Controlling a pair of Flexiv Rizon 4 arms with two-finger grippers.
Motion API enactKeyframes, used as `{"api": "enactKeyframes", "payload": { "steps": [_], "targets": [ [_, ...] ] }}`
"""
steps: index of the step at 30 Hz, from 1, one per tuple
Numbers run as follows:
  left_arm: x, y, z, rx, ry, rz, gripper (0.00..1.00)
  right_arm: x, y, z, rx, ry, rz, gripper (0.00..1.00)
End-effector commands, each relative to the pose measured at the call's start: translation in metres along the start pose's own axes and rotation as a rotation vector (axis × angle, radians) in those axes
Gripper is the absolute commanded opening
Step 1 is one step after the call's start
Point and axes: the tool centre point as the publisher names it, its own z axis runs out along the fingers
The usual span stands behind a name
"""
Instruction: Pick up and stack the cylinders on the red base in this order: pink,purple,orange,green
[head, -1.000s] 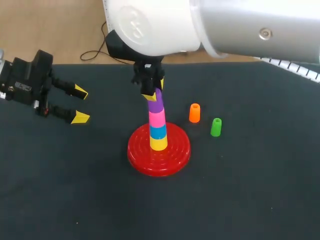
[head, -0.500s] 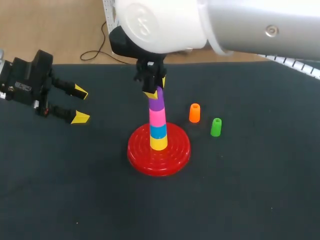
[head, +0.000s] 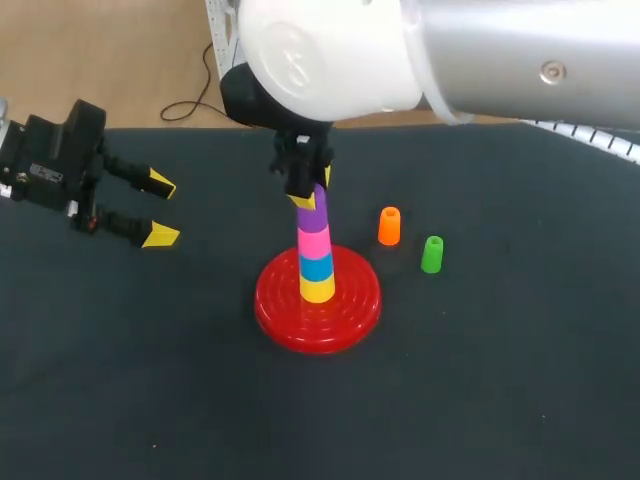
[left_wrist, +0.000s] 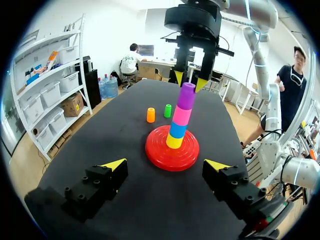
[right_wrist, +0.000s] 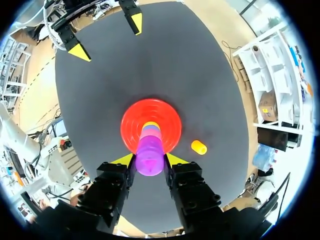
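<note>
1. Grip: the right tool (head: 312, 190) appears pressed onto the upper end of the purple cylinder (head: 313, 215), pinching it from two sides. The left tool (head: 160, 210) hangs spread and holds nothing, well apart from the stack.
2. Straight below the right tool, the purple cylinder sits on the pink cylinder (head: 315, 241). Under that come a blue cylinder (head: 317, 265) and a yellow cylinder (head: 318, 289) at the middle of the base (head: 285, 310). The column leans a little rather than standing plumb.
3. The orange cylinder (head: 389, 226) and green cylinder (head: 432, 254) stand upright on the tabletop (head: 500, 380). They are off to one side of the right tool and lower than it, near each other but not touching, and far from the left tool.
4. These pieces look like small hard plastic sleeves, so they are probably light and stiff. A firm squeeze should not crush them, but their smooth walls could slip in a loose pinch.
5. The orange cylinder is due next. The best hold is probably from above, across its upper half, which leaves its lower end free to seat on the purple one.
6. The tall, leaning column will likely tolerate little sideways push. Opening the right tool and rising straight up seems safest.
</note>
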Motion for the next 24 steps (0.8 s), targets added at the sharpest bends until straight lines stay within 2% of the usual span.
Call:
{"api": "enactKeyframes", "payload": {
  "steps": [1,5,6,7,8,9,13,17,20,24],
  "targets": [
    [0.001,0.0,0.0,-0.001,-0.003,0.002,1.0,0.003,0.002,0.01,-0.003,-0.006,0.003,0.0],
    [0.001,0.0,0.0,-0.001,-0.003,0.002,1.0,0.004,0.002,0.005,0.0,-0.027,0.003,0.0],
    [0.001,0.0,0.0,-0.001,-0.003,0.002,1.0,0.005,0.002,0.001,0.0,-0.04,0.001,0.05],
    [0.001,0.0,0.0,-0.001,-0.003,0.002,1.0,0.006,0.001,-0.004,0.0,-0.056,0.002,0.38],
    [0.001,0.0,0.0,-0.001,-0.003,0.002,1.0,0.007,-0.001,-0.011,0.004,-0.068,0.004,0.86],
    [0.001,0.0,0.0,-0.001,-0.003,0.002,1.0,0.008,-0.003,-0.018,0.004,-0.085,0.013,1.0],
    [0.001,0.0,0.0,-0.001,-0.003,0.002,1.0,0.015,-0.018,-0.046,0.014,-0.151,0.058,1.0],
    [0.001,0.0,0.0,-0.001,-0.003,0.002,1.0,0.025,-0.045,-0.062,0.036,-0.205,0.152,1.0],
    [0.001,0.0,0.0,-0.001,-0.003,0.002,1.0,0.03,-0.071,-0.054,0.051,-0.182,0.239,1.0],
    [0.001,0.0,0.0,-0.001,-0.003,0.002,1.0,0.041,-0.103,-0.026,0.044,-0.154,0.336,1.0]
  ]
}}
